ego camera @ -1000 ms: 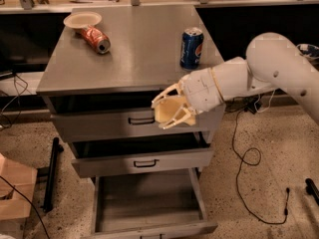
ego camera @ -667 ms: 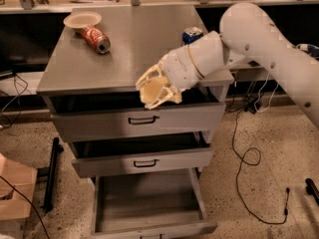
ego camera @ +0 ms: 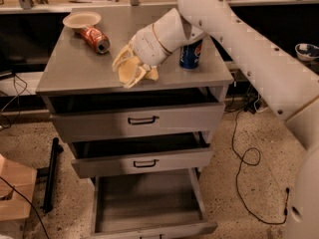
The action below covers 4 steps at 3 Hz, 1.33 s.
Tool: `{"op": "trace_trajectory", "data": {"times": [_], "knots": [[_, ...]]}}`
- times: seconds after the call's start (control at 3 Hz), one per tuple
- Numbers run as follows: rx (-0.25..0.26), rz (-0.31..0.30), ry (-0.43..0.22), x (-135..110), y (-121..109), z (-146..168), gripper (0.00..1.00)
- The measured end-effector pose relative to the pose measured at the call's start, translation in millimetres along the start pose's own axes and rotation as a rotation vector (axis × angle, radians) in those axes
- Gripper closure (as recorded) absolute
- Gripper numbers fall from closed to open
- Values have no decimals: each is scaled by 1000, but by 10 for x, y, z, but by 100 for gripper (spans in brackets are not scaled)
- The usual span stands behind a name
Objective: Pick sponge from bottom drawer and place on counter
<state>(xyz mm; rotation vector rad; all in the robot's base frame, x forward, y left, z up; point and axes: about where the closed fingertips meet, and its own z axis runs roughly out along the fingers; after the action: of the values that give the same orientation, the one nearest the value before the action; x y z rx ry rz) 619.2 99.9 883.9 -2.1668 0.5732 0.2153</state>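
— Gripper (ego camera: pixel 128 69) check: what have you got?

— I see it clamped on the sponge (ego camera: pixel 135 74), a pale-yellow matte foam wedge, low over the front edge of the counter (ego camera: pixel 75 68). Touching or just above, I cannot tell.

— Why hold it there?

— Nearest me, the bottom drawer (ego camera: pixel 144 200) is pulled out and shows a bare grey floor. I judge the pick done and only the set-down left. The 2 upper drawers (ego camera: pixel 142 119), with black handles, sit partly open under the rim, so I'd want the foam well onto the brushed metal, not at the lip. Beyond that, 1 blue can (ego camera: pixel 191 55) stands upright just beside the arm (ego camera: pixel 234 39). Farther back, a red can (ego camera: pixel 95 39) lies on its side by a round cream plate (ego camera: pixel 81 19).
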Motion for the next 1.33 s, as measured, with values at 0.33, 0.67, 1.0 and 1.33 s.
{"op": "trace_trajectory", "data": {"times": [0.33,0.67,1.0,1.33], "knots": [[1,-41,14,151,-305,100,100],[-5,-38,26,384,-470,158,84],[4,-5,47,677,-535,132,61],[9,39,72,960,-495,78,30]]}}
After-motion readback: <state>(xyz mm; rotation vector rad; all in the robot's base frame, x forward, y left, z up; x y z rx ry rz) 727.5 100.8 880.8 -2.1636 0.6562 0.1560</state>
